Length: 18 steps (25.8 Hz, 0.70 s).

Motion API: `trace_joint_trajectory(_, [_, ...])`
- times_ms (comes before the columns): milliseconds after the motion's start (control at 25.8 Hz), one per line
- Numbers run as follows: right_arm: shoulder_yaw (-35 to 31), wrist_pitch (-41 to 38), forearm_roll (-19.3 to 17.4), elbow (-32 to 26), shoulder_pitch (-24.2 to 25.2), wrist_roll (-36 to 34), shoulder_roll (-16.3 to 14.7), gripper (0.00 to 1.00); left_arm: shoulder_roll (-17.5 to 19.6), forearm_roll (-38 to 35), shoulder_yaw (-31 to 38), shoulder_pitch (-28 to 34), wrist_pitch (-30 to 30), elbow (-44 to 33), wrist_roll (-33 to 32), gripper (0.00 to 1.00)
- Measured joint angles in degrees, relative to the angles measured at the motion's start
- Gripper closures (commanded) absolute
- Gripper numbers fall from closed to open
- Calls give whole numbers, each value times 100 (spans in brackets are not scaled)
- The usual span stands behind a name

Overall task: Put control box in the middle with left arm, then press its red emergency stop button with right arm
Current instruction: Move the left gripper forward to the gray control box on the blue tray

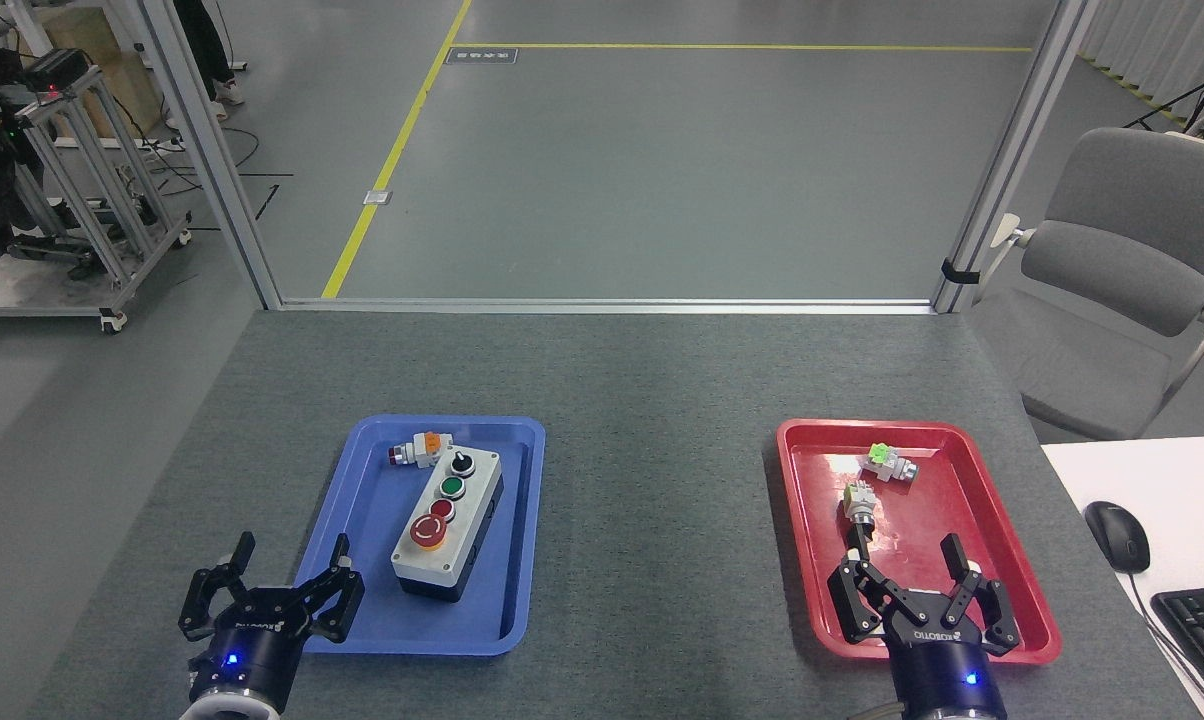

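Note:
The control box (449, 525) lies in the blue tray (377, 620) on the left, its grey top facing up with a black, a green and a small red control in a row. The red emergency stop button (428, 532) on its yellow ring is the control nearest me. My left gripper (272, 580) stands open at the tray's near left corner, left of the box and apart from it. Over the near end of the red tray (962, 480) my right gripper (912, 585) is open with nothing held.
A small loose switch part (417, 452) lies in the blue tray behind the box. Two loose switch parts (887, 463) (859, 503) lie in the red tray. A white desk with a mouse (1117, 535) and keyboard (1202, 625) stands right. A grey chair (1112, 290) is beyond it.

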Motion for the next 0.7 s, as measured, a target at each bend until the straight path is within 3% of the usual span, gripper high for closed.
trace_joint_trajectory(465, [-7, 30, 16, -3, 5, 3, 23, 2, -28, 420, 113, 241, -133, -509, 349, 1])
trace_joint_trajectory(697, [-23, 46, 86, -3, 7, 23, 66, 2, -100, 967, 68, 723, -1120, -780, 388, 1])
